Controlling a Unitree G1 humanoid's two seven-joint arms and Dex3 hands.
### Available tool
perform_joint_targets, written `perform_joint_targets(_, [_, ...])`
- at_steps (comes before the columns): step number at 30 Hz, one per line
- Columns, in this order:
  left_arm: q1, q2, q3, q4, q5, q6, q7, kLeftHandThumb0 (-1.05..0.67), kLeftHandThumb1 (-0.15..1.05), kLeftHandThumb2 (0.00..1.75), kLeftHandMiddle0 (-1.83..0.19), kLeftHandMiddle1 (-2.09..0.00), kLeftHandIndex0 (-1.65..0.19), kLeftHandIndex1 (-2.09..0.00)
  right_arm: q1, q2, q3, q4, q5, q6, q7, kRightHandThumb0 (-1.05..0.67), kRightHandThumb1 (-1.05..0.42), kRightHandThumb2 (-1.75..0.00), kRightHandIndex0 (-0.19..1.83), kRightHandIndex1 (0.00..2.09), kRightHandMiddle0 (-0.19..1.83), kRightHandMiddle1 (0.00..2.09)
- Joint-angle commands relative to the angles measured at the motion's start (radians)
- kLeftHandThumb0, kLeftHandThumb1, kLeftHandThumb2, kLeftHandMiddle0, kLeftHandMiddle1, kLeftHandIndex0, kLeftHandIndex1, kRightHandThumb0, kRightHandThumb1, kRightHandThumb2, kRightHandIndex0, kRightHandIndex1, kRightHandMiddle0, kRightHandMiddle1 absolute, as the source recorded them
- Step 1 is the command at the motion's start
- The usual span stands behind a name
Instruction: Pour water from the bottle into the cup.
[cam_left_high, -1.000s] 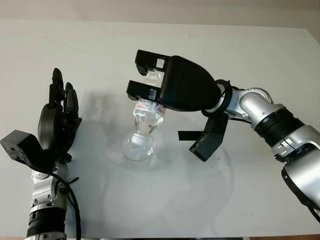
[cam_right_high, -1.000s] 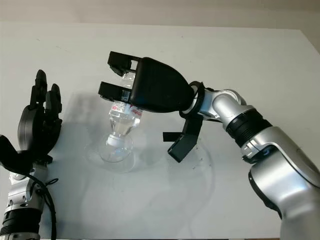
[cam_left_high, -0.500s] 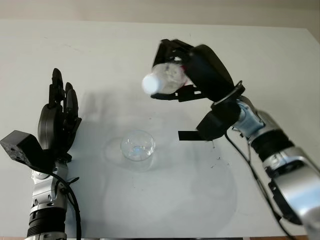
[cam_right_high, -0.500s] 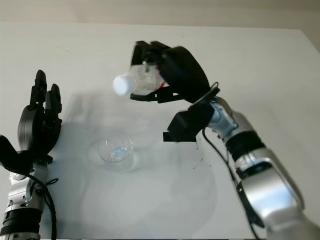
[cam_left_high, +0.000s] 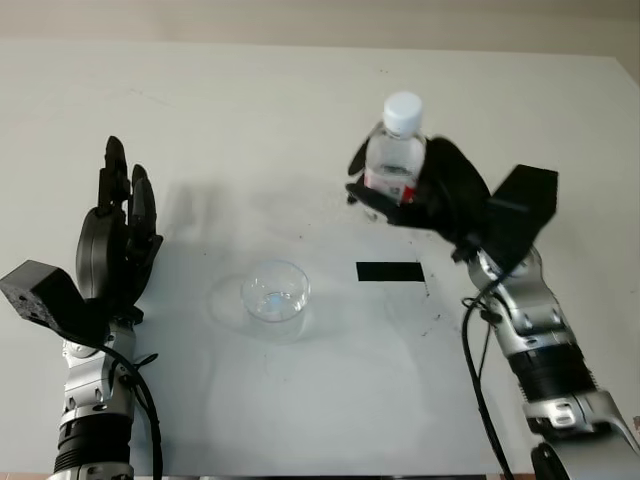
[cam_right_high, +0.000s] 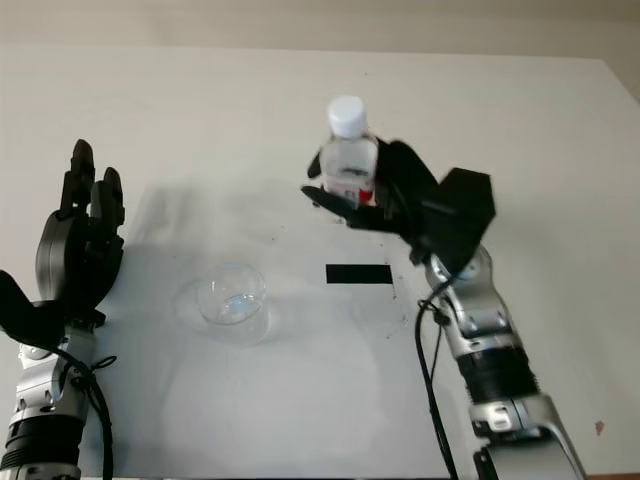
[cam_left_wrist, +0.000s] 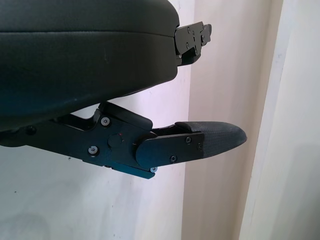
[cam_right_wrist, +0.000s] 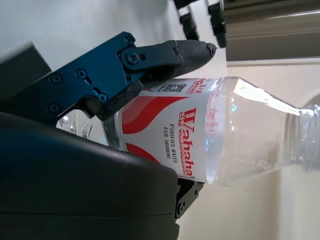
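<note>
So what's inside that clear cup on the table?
The small clear plastic cup stands upright on the white table. Its bottom glints, but whether that is water cannot be told. The right hand holds the clear, white-capped water bottle upright, away from it.

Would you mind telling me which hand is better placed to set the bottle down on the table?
The right hand: it already grips the bottle upright above the table. The left hand is open, off to the left of the cup.

Bright, even overhead lighting, soft grey shadows cast on the table (cam_left_high: 300, 90), slight motion blur seen around the right hand (cam_left_high: 440, 195), glare absent.
</note>
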Motion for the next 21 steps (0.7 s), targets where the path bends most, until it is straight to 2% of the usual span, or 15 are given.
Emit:
perform_joint_targets(1, [0.000, 0.003, 0.000, 0.011, -0.004, -0.006, -0.011, -0.73, 1.05, 0.51, 0.19, 0.00, 0.19, 0.00, 0.040, 0.011, -0.025, -0.079, 0.019, 0.036, 0.000, -0.41, -1.05, -0.56, 1.17, 2.09, 0.95, 2.09])
perform_joint_targets(5, [-0.006, 0.003, 0.000, 0.019, 0.000, -0.011, -0.014, -0.73, 1.05, 0.52, 0.19, -0.01, 0.19, -0.01, 0.097, 0.019, -0.052, -0.175, 0.030, 0.127, -0.020, -0.42, -1.05, -0.54, 1.15, 2.09, 0.92, 2.09])
perform_joint_targets(11, [-0.011, 0.000, -0.001, 0.026, 0.005, -0.018, -0.010, -0.73, 1.05, 0.54, 0.19, -0.02, 0.19, -0.02, 0.129, 0.039, -0.068, -0.206, -0.009, 0.149, -0.066, -0.45, -1.05, -0.50, 1.12, 2.09, 0.85, 2.09])
perform_joint_targets(16, [-0.004, -0.002, 0.003, 0.018, -0.005, -0.011, -0.013, -0.74, 1.05, 0.53, 0.19, -0.01, 0.19, -0.01, 0.144, 0.060, -0.059, -0.173, -0.058, 0.102, -0.068, -0.44, -1.05, -0.48, 1.04, 2.09, 0.73, 2.09])
perform_joint_targets(21, [0.004, 0.000, 0.004, 0.011, 0.005, -0.009, 0.005, -0.75, 1.05, 0.50, 0.18, -0.04, 0.18, -0.02, 0.147, 0.081, -0.037, -0.128, -0.151, 0.002, -0.087, -0.42, -1.05, -0.47, 1.00, 2.09, 0.73, 2.09])
